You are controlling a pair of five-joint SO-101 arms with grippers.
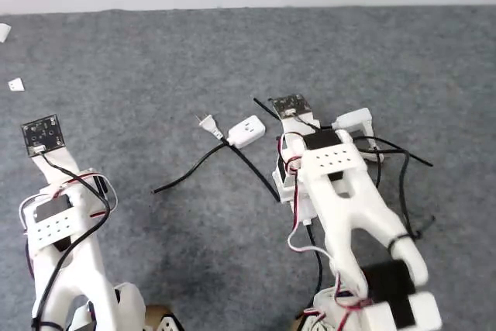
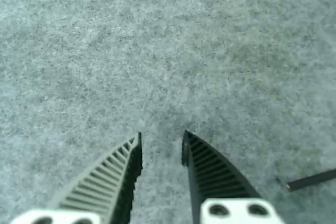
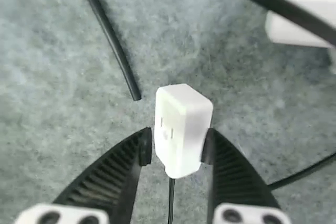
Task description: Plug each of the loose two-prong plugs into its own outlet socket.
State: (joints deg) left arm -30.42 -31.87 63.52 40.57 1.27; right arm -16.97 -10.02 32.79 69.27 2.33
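Closest to the lens, right fingers (image 3: pixel 128 171): dark, ribbed, clamped on both sides of a white held socket (image 3: pixel 181 121). Shows two slots on the face turned toward the camera; trails a thin cord (image 3: pixel 170 198), cut off at the frame edge. Just ahead of the right arm (image 1: pixel 341 191), a cut black cable end (image 3: pixel 135 96) on the grey table (image 3: pixel 52 77). Farther ahead, a cropped white block (image 3: pixel 307 19), half out of frame and crossed by a black cable; cannot tell its kind.

From above, just beside the right arm, toward the left arm (image 1: pixel 62 238): a white outlet socket (image 1: pixel 246 131) flat on the table, with a two-prong plug (image 1: pixel 206 122) just beside it, prongs bare and pointing away. On the right arm's other side, close against it, a half-covered white block (image 1: pixel 355 122), partly under arm and wires.

Well apart from the right arm, left fingers (image 2: pixel 210 177): apart by a narrow gap, over grey table. Near them, a black cable stub (image 2: pixel 312 181), cut off at the edge.
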